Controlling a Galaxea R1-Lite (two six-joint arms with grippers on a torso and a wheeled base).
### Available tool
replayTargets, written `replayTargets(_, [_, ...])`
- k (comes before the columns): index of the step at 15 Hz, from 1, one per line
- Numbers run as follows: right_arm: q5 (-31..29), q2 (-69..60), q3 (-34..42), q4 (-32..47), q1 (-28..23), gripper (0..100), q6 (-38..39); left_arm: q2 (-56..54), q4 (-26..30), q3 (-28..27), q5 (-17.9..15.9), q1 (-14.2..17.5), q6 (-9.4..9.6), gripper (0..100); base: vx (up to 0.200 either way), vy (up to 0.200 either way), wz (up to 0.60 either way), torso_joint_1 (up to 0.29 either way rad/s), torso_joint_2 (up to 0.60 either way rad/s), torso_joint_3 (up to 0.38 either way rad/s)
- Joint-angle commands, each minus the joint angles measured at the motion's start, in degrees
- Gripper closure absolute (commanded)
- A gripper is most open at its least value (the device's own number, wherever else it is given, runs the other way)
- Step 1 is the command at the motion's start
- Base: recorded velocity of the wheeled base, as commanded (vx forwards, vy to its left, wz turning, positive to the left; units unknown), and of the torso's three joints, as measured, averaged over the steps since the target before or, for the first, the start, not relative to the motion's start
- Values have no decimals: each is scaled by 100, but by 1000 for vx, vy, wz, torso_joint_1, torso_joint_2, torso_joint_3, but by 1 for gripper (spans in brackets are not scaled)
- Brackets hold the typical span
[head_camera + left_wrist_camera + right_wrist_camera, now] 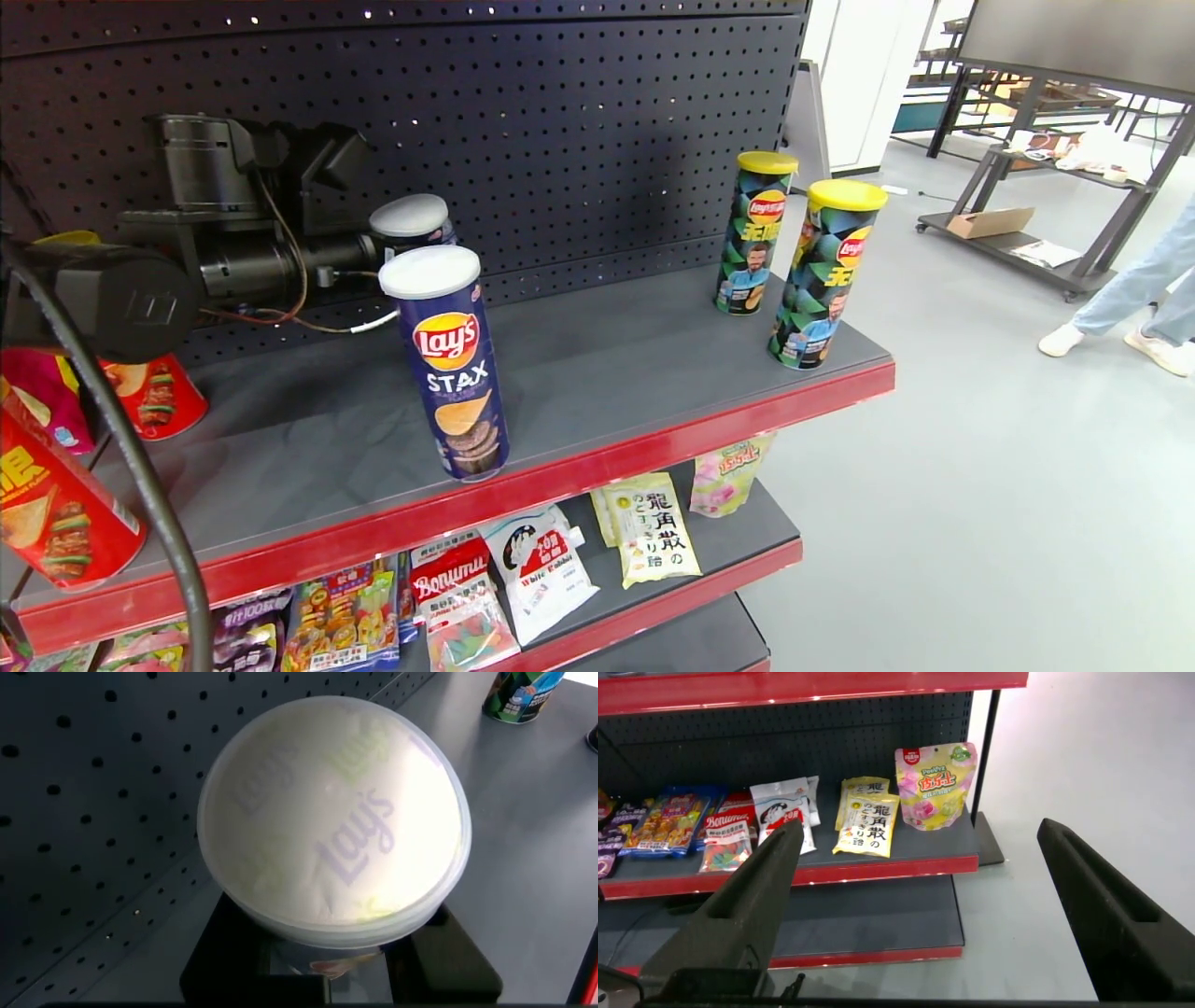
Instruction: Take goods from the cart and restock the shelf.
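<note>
A blue chips can with a white lid (411, 217) stands upright near the pegboard at the back of the top shelf (607, 364). My left gripper (378, 250) is shut around its body from the left. In the left wrist view the white lid (332, 826) sits just above my left gripper (336, 975), with a dark finger on each side. A second blue can (453, 364) stands in front, close to the red shelf edge, and hides the held can's base. My right gripper (920, 831) is open and holds nothing, low down and facing the lower shelves.
Two yellow-lidded green cans (754, 233) (826, 275) stand at the shelf's right end. Red cans (56, 504) (154, 392) stand at the left. Bare shelf lies between the blue and green cans. Snack bags (868, 812) fill the lower shelf.
</note>
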Motion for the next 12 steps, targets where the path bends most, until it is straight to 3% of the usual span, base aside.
replayTargets(1, [2,9,1,1,4,0,-1,-2,14,0,-8,-1,-3,100,0,0,0,0,0,0])
replayTargets(2, [2,9,1,1,4,0,-1,-2,14,0,-8,-1,-3,100,0,0,0,0,0,0])
replayTargets(3, [2,9,1,1,4,0,8,-2,14,-8,-8,-1,-3,0,0,0,0,0,0,0])
replayTargets(9, [2,9,1,1,4,0,8,-134,31,88,1,-1,-38,0,0,0,0,0,0,0])
replayTargets(12, [2,9,1,1,4,0,-1,-371,40,414,18,78,-56,0,0,0,0,0,0,0])
